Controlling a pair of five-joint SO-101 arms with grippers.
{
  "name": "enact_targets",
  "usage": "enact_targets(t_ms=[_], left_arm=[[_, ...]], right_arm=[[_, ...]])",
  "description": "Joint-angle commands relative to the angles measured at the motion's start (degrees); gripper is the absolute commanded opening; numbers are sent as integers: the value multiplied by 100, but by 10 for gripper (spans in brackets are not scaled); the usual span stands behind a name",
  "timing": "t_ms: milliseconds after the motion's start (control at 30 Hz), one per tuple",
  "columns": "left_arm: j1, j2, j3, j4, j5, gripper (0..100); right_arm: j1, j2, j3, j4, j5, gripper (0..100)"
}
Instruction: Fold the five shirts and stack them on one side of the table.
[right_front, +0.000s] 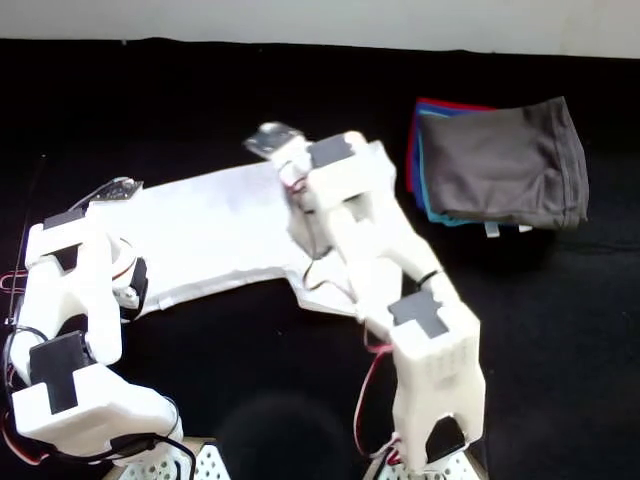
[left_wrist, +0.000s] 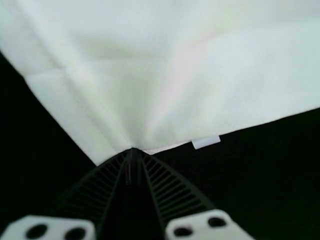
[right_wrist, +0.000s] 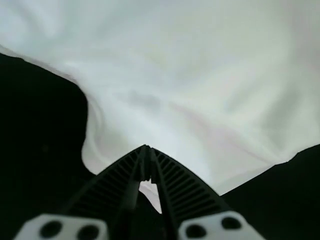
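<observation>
One pinch on one white shirt (right_front: 215, 235), spread across the middle of the black table (right_front: 560, 330). Farthest left: left gripper (left_wrist: 132, 151) clamped fully closed on the shirt's edge, with cloth puckered into the tips, close by a small white label (left_wrist: 206, 142). Toward the middle: right gripper (right_wrist: 146, 149) likewise pressed closed, but empty, over the same shirt. Farthest right, well apart from the white shirt: stack of folded shirts (right_front: 500, 165), grey on top, blue and red edges peeking out beneath.

Probably a fold in hand, with the held edge to be carried over the body of the shirt. To do it well: take hold with the right gripper too, then lift both grips together and to the same height, so as not to drag one side or skew the crease. Hold gentle tension between the two to stop sagging in the middle. Carry across in one arc, lay edge on edge, and let go only once flat. Watch for slipping, given the thin bite at the left tips.
</observation>
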Motion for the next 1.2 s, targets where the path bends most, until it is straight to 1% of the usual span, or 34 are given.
enact_targets(t_ms=[0, 100, 233, 300, 400, 500, 633, 833, 900, 967, 1067, 1167], left_arm=[[-48, 92, -13, -62, -53, 9], [-48, 92, -4, -62, -53, 9], [-48, 92, -4, -62, -53, 9], [-48, 92, -4, -62, -53, 9], [-48, 92, -4, -62, -53, 9], [-48, 92, -4, -70, -53, 9], [-48, 92, -4, -70, -53, 9], [-48, 92, -4, -79, -53, 9], [-48, 92, -13, -79, -53, 9], [-48, 92, -13, -79, -53, 9], [-48, 92, -13, -79, -53, 9], [-48, 92, -13, -79, -53, 9]], right_arm=[[418, 435, -242, 75, 62, 9], [822, 936, -295, 48, 149, 9], [1393, 1138, -470, -127, 659, 9], [1499, 1121, -576, -40, 721, 9], [1437, 998, -822, 356, 730, 9], [1209, 655, -1051, 637, 721, 9], [778, -4, -1059, 769, 703, 9], [-233, -330, -233, 752, 695, 9], [-505, -321, 163, 576, 695, 9], [-637, -330, 611, 180, 695, 9], [-681, -330, 1262, -391, 695, 9], [-690, -435, 1560, -444, 695, 9]])
